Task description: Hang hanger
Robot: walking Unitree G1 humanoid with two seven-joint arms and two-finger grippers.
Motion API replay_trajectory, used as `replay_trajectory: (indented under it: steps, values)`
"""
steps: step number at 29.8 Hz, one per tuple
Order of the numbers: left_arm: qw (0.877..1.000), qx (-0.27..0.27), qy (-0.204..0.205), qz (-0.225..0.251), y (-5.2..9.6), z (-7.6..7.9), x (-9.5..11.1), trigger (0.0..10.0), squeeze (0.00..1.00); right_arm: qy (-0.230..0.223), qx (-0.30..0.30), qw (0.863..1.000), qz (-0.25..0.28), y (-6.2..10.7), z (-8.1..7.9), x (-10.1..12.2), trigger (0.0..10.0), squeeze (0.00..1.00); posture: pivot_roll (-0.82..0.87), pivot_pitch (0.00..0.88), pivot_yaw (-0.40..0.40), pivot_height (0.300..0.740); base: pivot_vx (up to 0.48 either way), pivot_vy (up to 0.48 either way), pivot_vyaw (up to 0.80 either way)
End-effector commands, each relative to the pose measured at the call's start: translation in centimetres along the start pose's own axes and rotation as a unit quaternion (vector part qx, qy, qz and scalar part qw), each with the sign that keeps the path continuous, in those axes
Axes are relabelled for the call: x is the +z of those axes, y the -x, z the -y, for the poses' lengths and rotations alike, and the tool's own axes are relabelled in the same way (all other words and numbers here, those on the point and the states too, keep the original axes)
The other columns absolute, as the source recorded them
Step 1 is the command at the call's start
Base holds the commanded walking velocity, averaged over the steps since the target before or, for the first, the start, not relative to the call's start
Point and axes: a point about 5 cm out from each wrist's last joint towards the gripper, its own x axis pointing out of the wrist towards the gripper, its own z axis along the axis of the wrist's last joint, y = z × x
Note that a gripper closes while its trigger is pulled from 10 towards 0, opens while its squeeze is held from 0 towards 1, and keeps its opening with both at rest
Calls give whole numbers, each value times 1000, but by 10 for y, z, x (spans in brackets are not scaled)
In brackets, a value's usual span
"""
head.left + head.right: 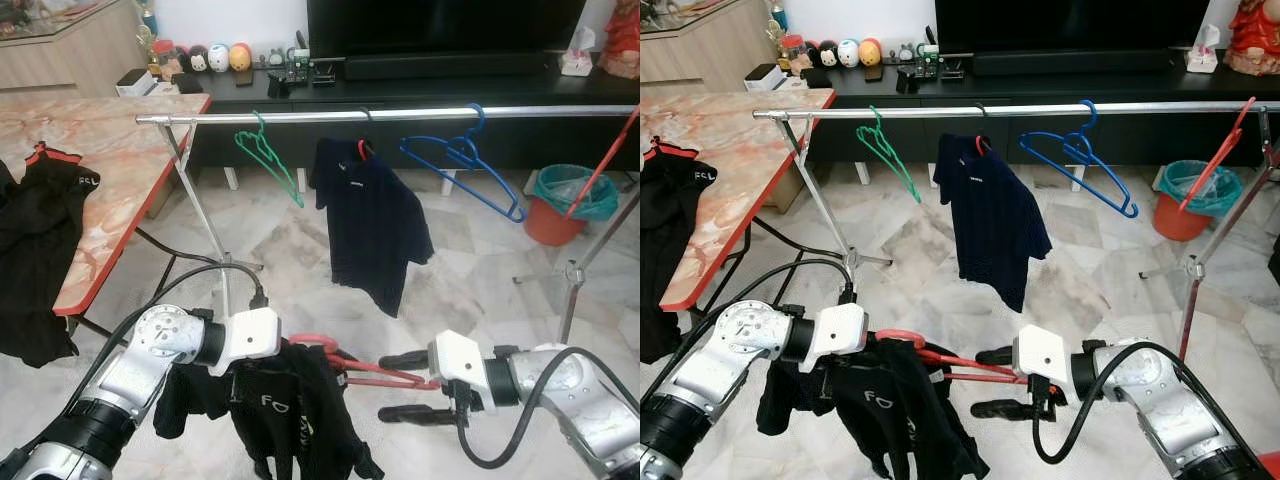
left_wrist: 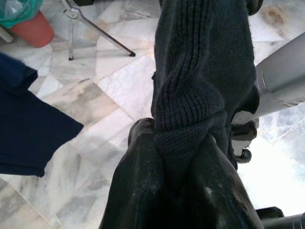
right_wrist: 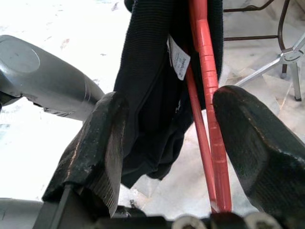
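Low in the frame, the left gripper [image 2: 181, 191] has its fingers clamped on the black shirt [image 1: 285, 415] draped over the red hanger [image 1: 375, 372]. The right gripper [image 1: 400, 387] sits at lower centre-right, fingers spread wide around the hanger's bars without pinching them. The clothes rail [image 1: 400, 115] runs across the upper frame, well above. Risk: with only fabric gripped, the hanger could slip out or the shirt slide off when lifted toward the rail.

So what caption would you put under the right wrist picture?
Right gripper open around the red hanger carrying a black shirt.
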Motion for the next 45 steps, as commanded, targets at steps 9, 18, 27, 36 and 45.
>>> replay_trajectory:
  steps: [9,18,27,36,45]
  values:
    - [1000,4,-28,8,2,-6,10,10000,0,8,5,1000,-27,-6,0,-7,10000,0,-69,33,68,740,0,0,0]
    - [999,-6,-26,20,2,-5,16,10000,0,18,-28,999,-40,-10,8,-14,9529,0,-64,33,64,740,0,0,0]
    - [999,-6,-27,29,0,-5,20,10000,0,31,-64,997,-36,-16,14,-18,9647,0,-62,32,65,740,0,0,0]
    - [999,-10,-25,25,0,-4,19,10000,0,38,-51,997,-45,-14,15,-18,9804,0,-64,32,65,740,0,0,0]
    - [999,-12,-24,21,0,-3,17,10000,0,58,-27,992,-109,-11,12,-30,10000,0,-64,32,63,740,0,0,0]
